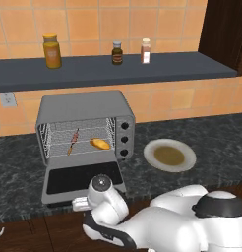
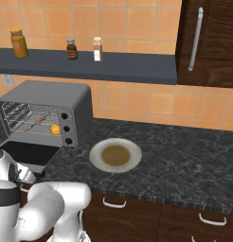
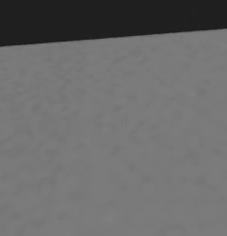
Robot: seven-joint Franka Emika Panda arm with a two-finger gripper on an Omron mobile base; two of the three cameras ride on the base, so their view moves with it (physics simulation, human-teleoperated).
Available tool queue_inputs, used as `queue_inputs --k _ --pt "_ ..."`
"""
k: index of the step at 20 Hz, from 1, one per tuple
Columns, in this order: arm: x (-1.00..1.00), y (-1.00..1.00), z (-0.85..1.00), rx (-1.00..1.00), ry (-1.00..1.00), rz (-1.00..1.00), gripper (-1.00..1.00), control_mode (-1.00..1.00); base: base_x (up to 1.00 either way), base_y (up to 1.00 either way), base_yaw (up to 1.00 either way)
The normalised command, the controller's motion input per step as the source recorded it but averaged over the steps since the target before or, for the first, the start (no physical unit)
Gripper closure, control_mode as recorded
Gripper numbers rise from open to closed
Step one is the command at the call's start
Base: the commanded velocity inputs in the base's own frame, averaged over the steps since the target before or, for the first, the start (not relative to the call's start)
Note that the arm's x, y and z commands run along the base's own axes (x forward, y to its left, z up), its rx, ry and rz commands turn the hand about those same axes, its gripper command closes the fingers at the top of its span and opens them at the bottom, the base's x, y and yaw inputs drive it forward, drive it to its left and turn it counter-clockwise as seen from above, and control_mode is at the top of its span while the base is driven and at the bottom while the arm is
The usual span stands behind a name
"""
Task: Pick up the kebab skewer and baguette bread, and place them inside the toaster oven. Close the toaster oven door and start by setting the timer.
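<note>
1. The gripper is down low at the front edge of the counter, tucked behind the white arm, so its tips cannot be seen. Its jaws stand wide apart and it holds nothing
2. Just past it, at 12 o'clock, lies the toaster oven door (image 1: 83, 181), dropped flat. Its long side runs from 9 to 3 o'clock. The hand is under its front edge, so the next job looks like lifting it shut
3. Behind the door, the toaster oven (image 1: 83, 110) holds the kebab skewer (image 1: 73, 141) at 9 o'clock and the baguette bread (image 1: 100, 143) at 3 o'clock on the rack
4. The plate (image 1: 187, 150) sits at 3 o'clock
5. Far back, three jars (image 1: 117, 52) have labels too small to read
</note>
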Motion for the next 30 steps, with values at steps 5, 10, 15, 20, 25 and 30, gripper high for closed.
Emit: queue_inputs --k 5,10,15,20,25,30 --pt "0.84 -0.27 0.80 0.04 -0.04 0.01 -1.00 -1.00 0.00 0.00 0.00" --pt "0.89 -0.27 0.73 0.07 -0.14 0.04 -1.00 -1.00 0.00 0.00 0.00" --pt "1.00 -0.29 0.57 0.10 -0.15 0.05 -1.00 -1.00 0.00 0.00 0.00" --pt "0.99 -0.27 0.32 0.10 -0.13 0.05 -1.00 -1.00 0.00 0.00 0.00" --pt "0.73 -0.28 0.02 0.06 -0.12 0.06 -1.00 -1.00 0.00 0.00 0.00" --pt "0.59 -0.17 0.00 0.05 -0.17 0.04 -1.00 -1.00 0.00 0.00 0.00"
